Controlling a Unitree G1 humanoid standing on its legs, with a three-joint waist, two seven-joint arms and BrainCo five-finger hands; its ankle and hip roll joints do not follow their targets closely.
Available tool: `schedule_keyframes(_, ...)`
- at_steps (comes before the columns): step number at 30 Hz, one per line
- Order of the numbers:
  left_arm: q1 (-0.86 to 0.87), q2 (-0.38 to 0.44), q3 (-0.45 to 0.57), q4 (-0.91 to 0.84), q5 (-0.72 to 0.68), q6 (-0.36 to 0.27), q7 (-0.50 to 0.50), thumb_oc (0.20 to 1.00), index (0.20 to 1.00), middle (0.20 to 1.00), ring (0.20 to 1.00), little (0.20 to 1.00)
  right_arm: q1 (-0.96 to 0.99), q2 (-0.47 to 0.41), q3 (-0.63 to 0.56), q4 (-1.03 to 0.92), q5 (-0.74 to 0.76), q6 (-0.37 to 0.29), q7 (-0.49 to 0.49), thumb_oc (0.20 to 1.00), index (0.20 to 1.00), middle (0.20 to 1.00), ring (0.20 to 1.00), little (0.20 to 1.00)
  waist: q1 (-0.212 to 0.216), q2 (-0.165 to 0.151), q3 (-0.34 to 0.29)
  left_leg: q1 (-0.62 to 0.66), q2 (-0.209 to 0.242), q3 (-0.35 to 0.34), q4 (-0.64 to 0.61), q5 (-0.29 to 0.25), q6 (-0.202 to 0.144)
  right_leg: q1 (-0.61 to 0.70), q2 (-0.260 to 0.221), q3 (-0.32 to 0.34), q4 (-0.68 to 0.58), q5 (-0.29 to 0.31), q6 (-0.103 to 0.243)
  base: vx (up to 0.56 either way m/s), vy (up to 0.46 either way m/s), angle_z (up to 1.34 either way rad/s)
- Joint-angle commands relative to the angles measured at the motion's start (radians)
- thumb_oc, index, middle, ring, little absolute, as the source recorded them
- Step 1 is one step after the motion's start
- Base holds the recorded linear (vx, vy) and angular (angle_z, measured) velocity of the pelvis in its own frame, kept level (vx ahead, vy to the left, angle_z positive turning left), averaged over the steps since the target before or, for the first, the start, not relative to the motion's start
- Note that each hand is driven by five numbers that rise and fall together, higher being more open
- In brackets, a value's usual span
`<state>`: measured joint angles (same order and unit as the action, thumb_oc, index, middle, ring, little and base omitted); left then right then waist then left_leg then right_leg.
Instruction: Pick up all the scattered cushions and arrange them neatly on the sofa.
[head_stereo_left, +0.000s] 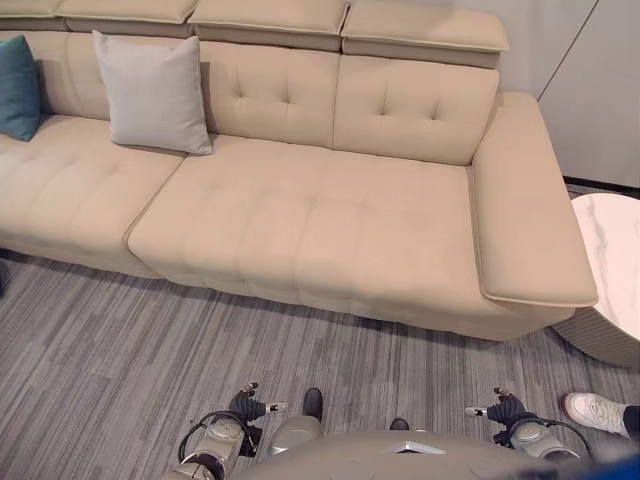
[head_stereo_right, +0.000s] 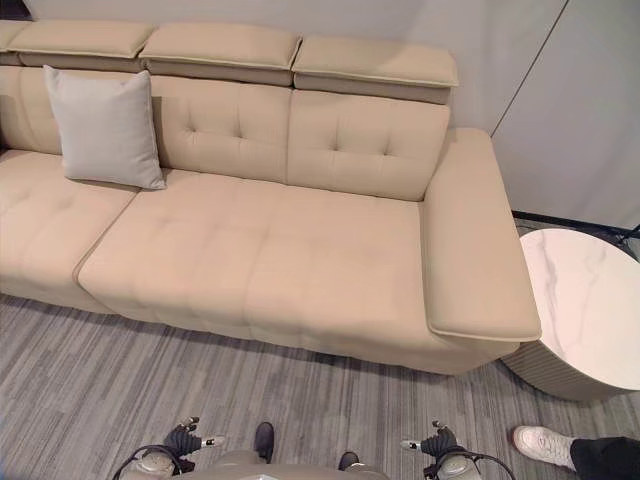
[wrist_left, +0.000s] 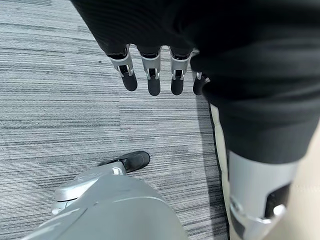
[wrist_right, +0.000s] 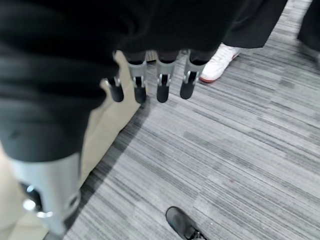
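Cushions on the sofa (head_stereo_left: 330, 230) number two: a pale grey cushion (head_stereo_left: 152, 92) stands upright against the backrest toward the sofa's left end, its flat face toward you, and a teal cushion (head_stereo_left: 17, 87) leans further left still, partly cut off. Both are plump, square and look soft. From either robot hand they lie ahead and to the left, well apart, so your left robot hand (wrist_left: 150, 75) is the nearer one. It hangs low in front of the sofa with fingers straight and apart, holding nothing. Your right robot hand (wrist_right: 150, 82) hangs likewise, fingers relaxed and empty, near a person's white shoe (wrist_right: 216, 62). I judge no loose cushion is within reach.
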<state>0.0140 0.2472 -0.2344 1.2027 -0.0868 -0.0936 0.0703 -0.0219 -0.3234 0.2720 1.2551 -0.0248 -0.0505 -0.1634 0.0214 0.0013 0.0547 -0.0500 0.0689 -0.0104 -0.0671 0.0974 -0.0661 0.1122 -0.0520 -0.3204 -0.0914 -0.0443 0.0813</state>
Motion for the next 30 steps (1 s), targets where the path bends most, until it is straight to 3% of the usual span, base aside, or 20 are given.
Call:
schedule_keyframes(1,-0.077,0.009,0.003,0.062,0.027,-0.008,-0.010,1.000,1.000,1.000,1.000,1.000,-0.026,-0.007,-0.006,-0.013,-0.014,-0.014,-0.012,1.000,1.000,1.000,1.000,1.000,0.025,-0.059,0.026,0.029,-0.009,0.035,-0.001,-0.043,-0.052,-0.058,-0.040,0.000,0.031,0.032,0.061,-0.02,-0.033,0.02)
schedule_keyframes(9,-0.104,0.011,0.003,0.058,0.003,-0.010,-0.007,1.000,1.000,1.000,1.000,1.000,-0.049,-0.027,-0.019,-0.031,0.001,-0.017,-0.027,1.000,1.000,1.000,1.000,1.000,0.043,-0.046,0.060,-0.094,-0.022,-0.039,0.069,-0.006,-0.078,-0.074,-0.046,-0.085,0.030,0.016,0.041,-0.09,-0.030,0.63)
schedule_keyframes(10,-0.106,0.010,0.005,0.058,0.003,-0.010,-0.006,1.000,1.000,1.000,1.000,1.000,-0.053,-0.032,-0.022,-0.035,0.001,-0.016,-0.027,1.000,1.000,1.000,1.000,1.000,0.043,-0.048,0.066,-0.112,-0.024,-0.019,0.099,-0.017,-0.071,-0.078,-0.054,-0.098,0.032,0.020,0.040,-0.14,0.010,0.69)
schedule_keyframes(11,-0.102,0.009,0.015,0.063,0.005,-0.007,-0.005,1.000,1.000,1.000,1.000,1.000,-0.054,-0.037,-0.025,-0.041,-0.001,-0.012,-0.027,1.000,1.000,1.000,1.000,1.000,0.033,-0.058,0.066,-0.118,-0.016,0.076,0.150,-0.057,-0.041,-0.086,-0.068,-0.125,0.034,0.024,0.037,-0.16,0.027,0.67)
schedule_keyframes(12,-0.097,0.008,0.023,0.065,0.008,-0.005,-0.005,1.000,1.000,1.000,1.000,1.000,-0.054,-0.037,-0.026,-0.043,-0.002,-0.012,-0.026,1.000,1.000,1.000,1.000,1.000,0.027,-0.062,0.065,-0.115,-0.010,0.121,0.182,-0.082,-0.031,-0.089,-0.076,-0.137,0.031,0.028,0.037,-0.09,0.041,1.01)
schedule_keyframes(13,-0.090,0.009,0.038,0.072,0.013,-0.001,-0.005,1.000,1.000,1.000,1.000,1.000,-0.052,-0.035,-0.025,-0.045,-0.001,-0.011,-0.021,1.000,1.000,1.000,1.000,1.000,0.015,-0.065,0.058,-0.081,0.008,0.203,0.227,-0.150,-0.030,-0.085,-0.081,-0.157,0.028,0.016,0.037,-0.02,0.068,1.34)
schedule_keyframes(15,-0.078,0.008,0.058,0.074,0.014,0.005,-0.006,1.000,1.000,1.000,1.000,1.000,-0.049,-0.021,-0.015,-0.031,-0.022,-0.001,-0.007,1.000,1.000,1.000,1.000,1.000,0.015,-0.061,0.049,-0.054,-0.001,0.244,0.196,-0.170,-0.018,-0.077,-0.089,-0.193,0.048,0.017,0.043,0.11,0.212,1.33)
schedule_keyframes(16,-0.080,0.018,0.062,0.070,0.008,0.005,-0.007,1.000,1.000,1.000,1.000,1.000,-0.046,-0.006,-0.007,-0.024,-0.028,0.004,-0.003,1.000,1.000,1.000,1.000,1.000,0.027,-0.074,0.046,-0.045,-0.017,0.216,0.183,-0.168,-0.009,-0.068,-0.103,-0.205,0.089,0.002,0.042,0.24,0.414,1.39)
schedule_keyframes(17,-0.085,0.040,0.082,0.054,-0.013,0.001,-0.004,1.000,1.000,1.000,1.000,1.000,-0.050,0.014,0.006,-0.032,-0.041,0.005,0.009,1.000,1.000,1.000,1.000,1.000,0.049,-0.082,0.052,-0.007,-0.052,0.156,0.127,-0.172,0.027,-0.119,-0.149,-0.195,0.277,-0.014,0.050,0.09,0.375,1.54)
schedule_keyframes(18,-0.096,0.055,0.083,0.052,-0.028,-0.002,0.000,1.000,1.000,1.000,1.000,1.000,-0.065,0.019,0.013,-0.037,-0.048,0.005,0.013,1.000,1.000,1.000,1.000,1.000,0.041,-0.078,0.068,-0.013,-0.066,0.118,0.107,-0.139,0.045,-0.189,-0.155,-0.125,0.366,0.011,0.050,0.03,0.295,1.45)
schedule_keyframes(19,-0.096,0.055,0.083,0.052,-0.028,-0.002,0.000,1.000,1.000,1.000,1.000,1.000,-0.065,0.019,0.013,-0.037,-0.048,0.005,0.013,1.000,1.000,1.000,1.000,1.000,0.041,-0.078,0.067,-0.013,-0.066,0.118,0.107,-0.139,0.045,-0.190,-0.155,-0.125,0.367,0.011,0.050,-0.01,0.089,1.12)
schedule_keyframes(21,-0.099,0.065,0.076,0.055,-0.034,-0.011,0.012,1.000,1.000,1.000,1.000,1.000,-0.058,0.030,0.020,-0.042,-0.045,0.000,0.012,1.000,1.000,1.000,1.000,1.000,0.023,-0.079,0.060,0.001,-0.085,0.029,0.070,-0.121,0.045,-0.220,-0.052,0.068,0.341,-0.034,0.044,0.10,-0.018,0.86)
schedule_keyframes(22,-0.100,0.065,0.076,0.055,-0.034,-0.011,0.012,1.000,1.000,1.000,1.000,1.000,-0.058,0.030,0.020,-0.042,-0.045,0.000,0.012,1.000,1.000,1.000,1.000,1.000,0.022,-0.078,0.058,-0.001,-0.084,0.028,0.070,-0.119,0.045,-0.222,-0.052,0.067,0.338,-0.032,0.043,0.11,-0.021,0.94)
schedule_keyframes(24,-0.104,0.069,0.066,0.052,-0.033,-0.020,0.020,1.000,1.000,1.000,1.000,1.000,-0.047,0.027,0.023,-0.038,-0.036,0.006,0.009,1.000,1.000,1.000,1.000,1.000,0.002,-0.086,0.062,0.007,-0.114,-0.057,0.053,-0.107,0.040,-0.233,0.014,0.221,0.273,-0.031,0.056,0.12,-0.040,1.26)
schedule_keyframes(26,-0.110,0.078,0.058,0.058,-0.027,-0.022,0.022,1.000,1.000,1.000,1.000,1.000,-0.036,0.023,0.020,-0.033,-0.024,0.011,0.011,1.000,1.000,1.000,1.000,1.000,-0.013,-0.099,0.069,0.005,-0.141,-0.119,0.048,-0.101,0.035,-0.220,0.040,0.321,0.216,-0.025,0.040,0.05,-0.038,0.99)
schedule_keyframes(27,-0.111,0.078,0.058,0.058,-0.027,-0.022,0.022,1.000,1.000,1.000,1.000,1.000,-0.036,0.023,0.020,-0.033,-0.024,0.011,0.011,1.000,1.000,1.000,1.000,1.000,-0.014,-0.099,0.067,0.002,-0.141,-0.119,0.048,-0.100,0.035,-0.222,0.040,0.321,0.214,-0.023,0.040,-0.01,-0.119,1.52)
schedule_keyframes(28,-0.110,0.084,0.068,0.068,-0.032,-0.025,0.025,1.000,1.000,1.000,1.000,1.000,-0.031,0.023,0.024,-0.029,-0.033,0.018,0.010,1.000,1.000,1.000,1.000,1.000,0.003,-0.113,0.065,-0.008,-0.149,-0.138,0.041,-0.095,0.015,-0.212,0.012,0.264,0.180,0.000,0.042,-0.01,-0.199,1.71)
schedule_keyframes(30,-0.100,0.085,0.074,0.069,-0.034,-0.025,0.025,1.000,1.000,1.000,1.000,1.000,-0.031,0.027,0.034,-0.043,-0.033,0.010,0.009,1.000,1.000,1.000,1.000,1.000,-0.001,-0.120,0.067,-0.025,-0.145,-0.157,0.049,-0.089,0.002,-0.185,0.021,0.249,0.140,-0.001,0.041,-0.01,-0.240,1.29)
